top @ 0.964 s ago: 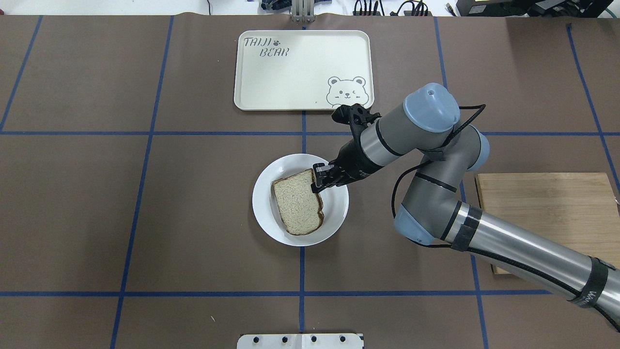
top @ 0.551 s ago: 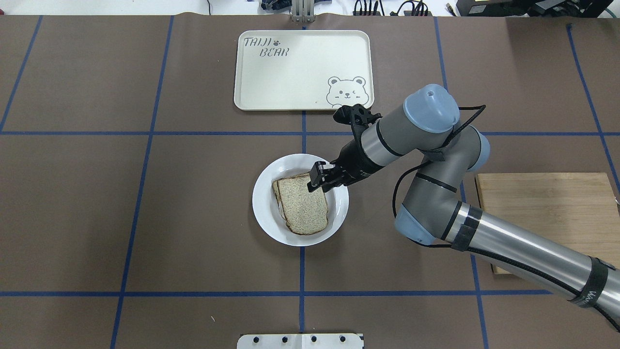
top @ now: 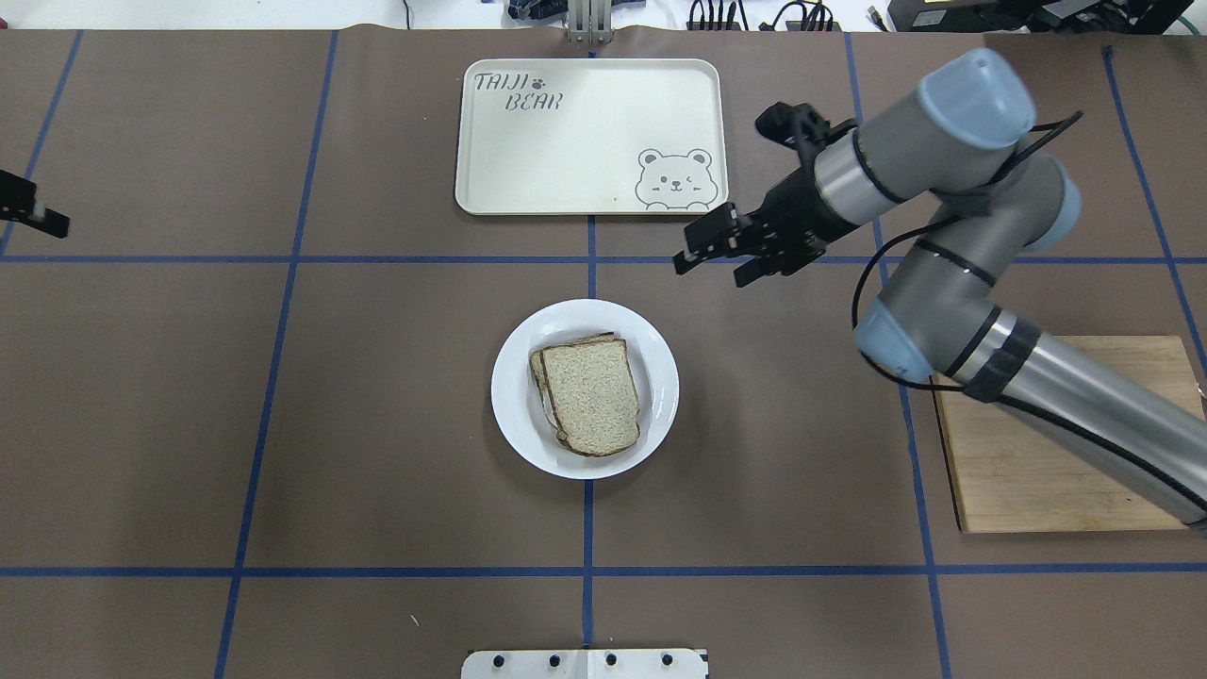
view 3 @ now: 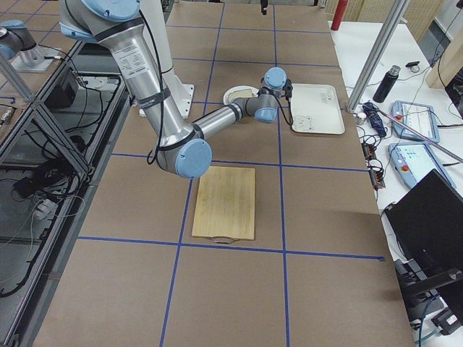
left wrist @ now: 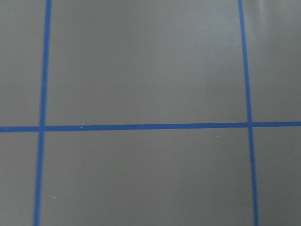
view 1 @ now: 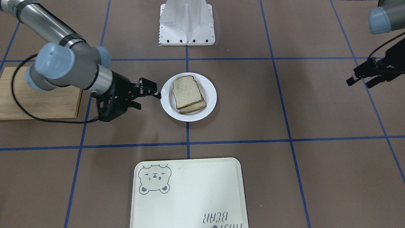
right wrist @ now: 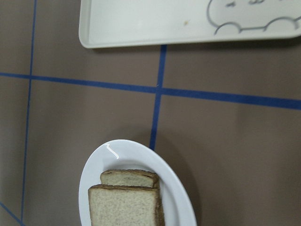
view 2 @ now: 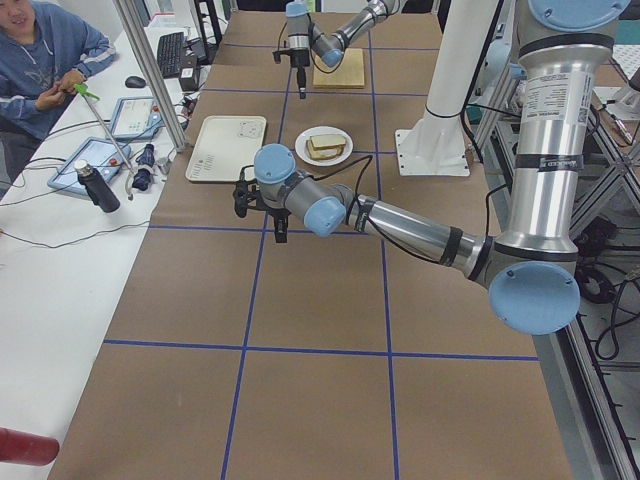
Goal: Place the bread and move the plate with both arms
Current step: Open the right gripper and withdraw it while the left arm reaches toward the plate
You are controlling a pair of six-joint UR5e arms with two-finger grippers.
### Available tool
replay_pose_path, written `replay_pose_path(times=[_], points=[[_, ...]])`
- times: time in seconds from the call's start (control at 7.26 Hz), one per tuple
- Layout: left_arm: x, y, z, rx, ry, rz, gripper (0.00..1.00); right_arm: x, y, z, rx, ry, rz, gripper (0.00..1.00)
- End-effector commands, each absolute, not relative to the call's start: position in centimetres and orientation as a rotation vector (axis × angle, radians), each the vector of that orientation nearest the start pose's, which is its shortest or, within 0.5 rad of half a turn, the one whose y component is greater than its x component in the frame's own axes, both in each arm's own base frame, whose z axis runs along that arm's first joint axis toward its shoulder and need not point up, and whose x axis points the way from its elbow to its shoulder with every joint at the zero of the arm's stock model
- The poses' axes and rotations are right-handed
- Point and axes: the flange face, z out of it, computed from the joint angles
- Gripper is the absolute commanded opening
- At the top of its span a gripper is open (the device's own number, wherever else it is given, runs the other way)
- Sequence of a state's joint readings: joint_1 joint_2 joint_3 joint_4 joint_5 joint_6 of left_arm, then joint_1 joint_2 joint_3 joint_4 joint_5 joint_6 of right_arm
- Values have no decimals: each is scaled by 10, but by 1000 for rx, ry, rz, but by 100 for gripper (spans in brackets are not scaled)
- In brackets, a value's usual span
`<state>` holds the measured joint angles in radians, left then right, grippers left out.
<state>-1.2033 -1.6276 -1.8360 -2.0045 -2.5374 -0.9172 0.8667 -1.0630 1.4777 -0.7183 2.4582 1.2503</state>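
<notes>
Overhead exterior first: finds the bread (top: 592,396) lying flat on the plate (top: 660,377), stacked over a second slice (top: 539,372) with crust peeking out toward the left arm's side, near the middle of the worktop (top: 283,424). Reads as placed and released, with no contact from either gripper. Puts the right gripper (top: 707,272) clear of the plate, up between it and the bear tray (top: 566,151), jaws spread and holding nothing; probably moving away to leave the rim free for a two-sided grasp. Finds the left gripper (view 1: 359,84) well apart at the worktop's far left, seemingly spread too and empty, so needing a long reach before sharing the lift. Notes a wooden cutting board (top: 1084,443) beneath the right forearm, off any likely path. Sees nothing between plate and tray but blue tape lines (top: 589,255); judges the shallow glossy rim the awkward part for thin fingers.
</notes>
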Motion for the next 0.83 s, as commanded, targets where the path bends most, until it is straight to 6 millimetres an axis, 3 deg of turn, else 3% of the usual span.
replay_pose_path(times=[0.0, 0.14, 0.28, 0.41, 0.69], points=[[262, -467, 387, -128, 1271, -204, 98, -300, -559, 349, 37, -1353, -22, 100], [334, -445, 370, -133, 1293, -265, 97, -276, -558, 382, 56, -1319, 10, 100], [373, -427, 351, -138, 1331, -290, 97, -254, -553, 425, 94, -1269, -4, 100], [379, -424, 342, -156, 1343, -314, 97, -235, -546, 465, 144, -1205, -35, 100], [425, -394, 336, -107, 1346, -368, 97, -190, -531, 533, 204, -1084, -66, 98]])
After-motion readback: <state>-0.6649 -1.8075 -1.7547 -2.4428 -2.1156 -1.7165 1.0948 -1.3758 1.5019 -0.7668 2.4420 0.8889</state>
